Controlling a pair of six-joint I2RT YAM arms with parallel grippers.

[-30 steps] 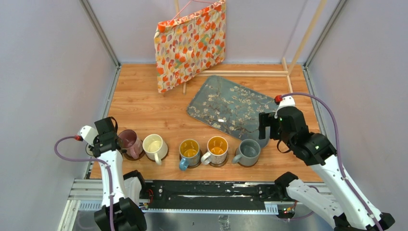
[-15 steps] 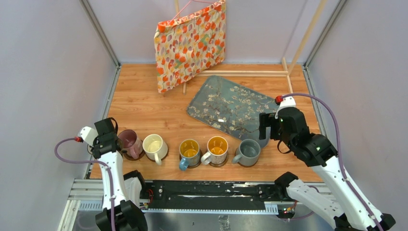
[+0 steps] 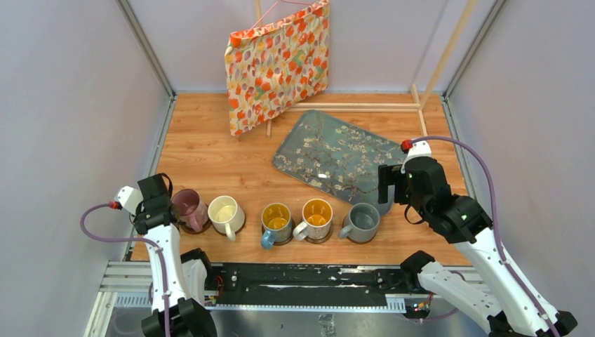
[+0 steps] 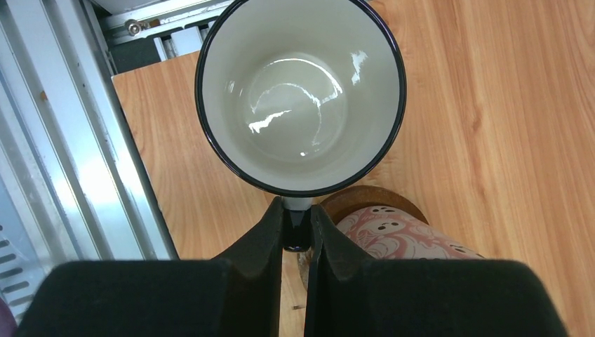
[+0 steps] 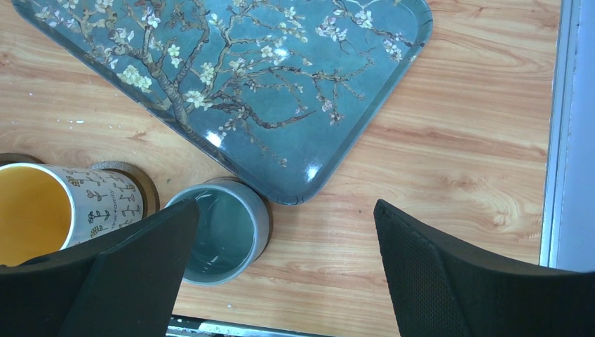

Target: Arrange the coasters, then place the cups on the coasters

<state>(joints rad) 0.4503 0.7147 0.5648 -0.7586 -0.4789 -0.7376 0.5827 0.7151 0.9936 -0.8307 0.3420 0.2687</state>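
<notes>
My left gripper (image 4: 297, 235) is shut on the dark handle of the white cup with a dark rim (image 4: 302, 91), which sits near the table's left near corner. What lies under that cup is hidden. Just right of it the pink cup (image 4: 400, 235) stands on a brown coaster (image 4: 368, 198). From above, my left gripper (image 3: 153, 201) hides the white cup. The pink (image 3: 189, 207), cream (image 3: 226, 213), blue-handled (image 3: 276, 221), yellow-inside white (image 3: 317, 213) and grey (image 3: 364, 220) cups stand in a row. My right gripper (image 5: 286, 210) hangs open above the grey cup (image 5: 221, 235).
The blue-grey floral tray (image 3: 337, 158) lies behind the row, its corner touching the grey cup (image 5: 281, 105). A leaf-print cloth bag (image 3: 277, 60) hangs at the back, with wooden sticks (image 3: 351, 107) beside it. A metal rail (image 4: 70, 154) borders the table's left edge.
The left gripper's jaws have come together on the white cup's handle, and the left arm has drawn slightly toward the near edge. The right arm has hardly moved.
</notes>
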